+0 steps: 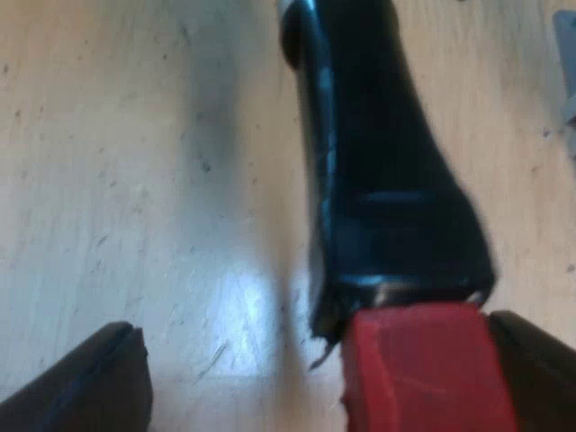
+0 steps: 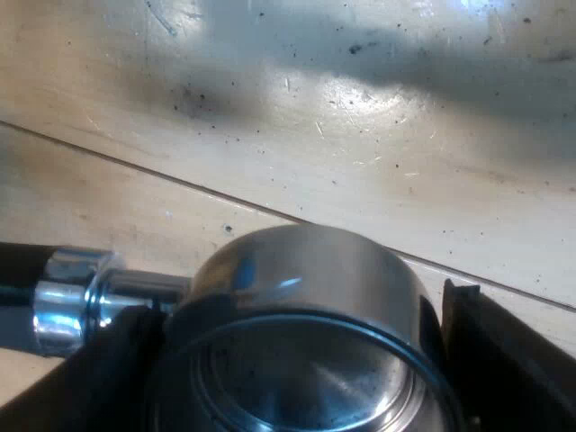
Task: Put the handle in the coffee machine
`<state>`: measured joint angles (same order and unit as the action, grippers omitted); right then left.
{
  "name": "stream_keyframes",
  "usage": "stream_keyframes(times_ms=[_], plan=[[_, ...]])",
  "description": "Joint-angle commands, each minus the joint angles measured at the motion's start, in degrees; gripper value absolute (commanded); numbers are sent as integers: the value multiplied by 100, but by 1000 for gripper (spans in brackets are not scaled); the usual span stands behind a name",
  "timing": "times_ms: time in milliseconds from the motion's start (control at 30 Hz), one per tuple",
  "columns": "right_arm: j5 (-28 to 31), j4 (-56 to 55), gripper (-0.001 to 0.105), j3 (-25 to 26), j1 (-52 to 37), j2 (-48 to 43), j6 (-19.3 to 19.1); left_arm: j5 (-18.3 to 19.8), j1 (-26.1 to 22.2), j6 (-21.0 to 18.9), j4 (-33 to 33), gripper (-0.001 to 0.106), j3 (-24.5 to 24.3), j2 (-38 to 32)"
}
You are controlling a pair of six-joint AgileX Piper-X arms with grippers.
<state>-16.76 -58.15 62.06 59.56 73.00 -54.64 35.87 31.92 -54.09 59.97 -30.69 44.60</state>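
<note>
Two grippers: both at one round polished-steel holder [image 2: 306, 288], whose glossy black handle [image 1: 378, 162] finishes in a blocky red end [image 1: 418, 373].
Right gripper [image 2: 297, 310]: its black fingers [image 2: 108, 369] stand at three and nine o'clock of the holder's open bowl, pressed to the steel wall and clamped on it.
Left gripper [image 1: 315, 360]: jaws apart. The red end lies between them, against one finger [image 1: 540, 360] and well clear of the other. The handle runs off toward this gripper's twelve o'clock.
Neck: a bright chrome collar [image 2: 67, 301] leaves the bowl just beside one right finger and meets the black handle.
Bowl: the mouth faces the right wrist camera and shows a bare steel floor with a few dark specks.
Surface: a pale wooden table [image 1: 108, 180], scuffed and speckled, with patches of glare. A thin dark seam [image 2: 180, 184] crosses it beyond the bowl. The handle's soft shadow falls on the wood apart from the handle.
Nearby: a grey-blue edge [image 1: 567, 72] lies off the handle's far stretch, with too little in view to identify.
</note>
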Motion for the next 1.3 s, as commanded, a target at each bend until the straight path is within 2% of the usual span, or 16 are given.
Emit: stream_keyframes(times_ms=[33,133,200,500,533,700,800,1067,1133,1167,1233,1267,1300], plan=[[-151,-2,0,83,-13,-72,-44,-93,9,18,-21,75,-17,-8],[-151,-2,0,83,-13,-72,-44,-106,9,37,-21,72,-17,-8],[-151,-2,0,83,-13,-72,-44,-128,9,36,-21,50,-17,-8],[-151,-2,0,83,-13,-72,-44,86,9,175,-71,21,-17,-8],[-151,-2,0,83,-13,-72,-44,89,9,175,-71,20,-17,-8],[-141,-2,0,83,-13,-72,-44,323,9,175,-73,1,-17,-8],[-141,9,0,83,-13,-72,-44,486,9,175,-73,0,-17,-8],[140,87,0,83,-13,-72,56,516,9,175,-89,0,-17,-8],[140,96,4,83,-13,-72,56,544,-15,189,-162,0,-17,-8],[140,94,12,83,-13,-72,56,559,-26,205,-170,0,-17,-8],[140,94,19,83,-13,-72,56,692,-192,217,-309,0,-17,-8],[167,94,47,83,-13,-72,56,713,-226,217,-346,0,-17,-8],[168,94,55,83,-13,-72,56,786,-325,217,-388,0,-17,-8]])
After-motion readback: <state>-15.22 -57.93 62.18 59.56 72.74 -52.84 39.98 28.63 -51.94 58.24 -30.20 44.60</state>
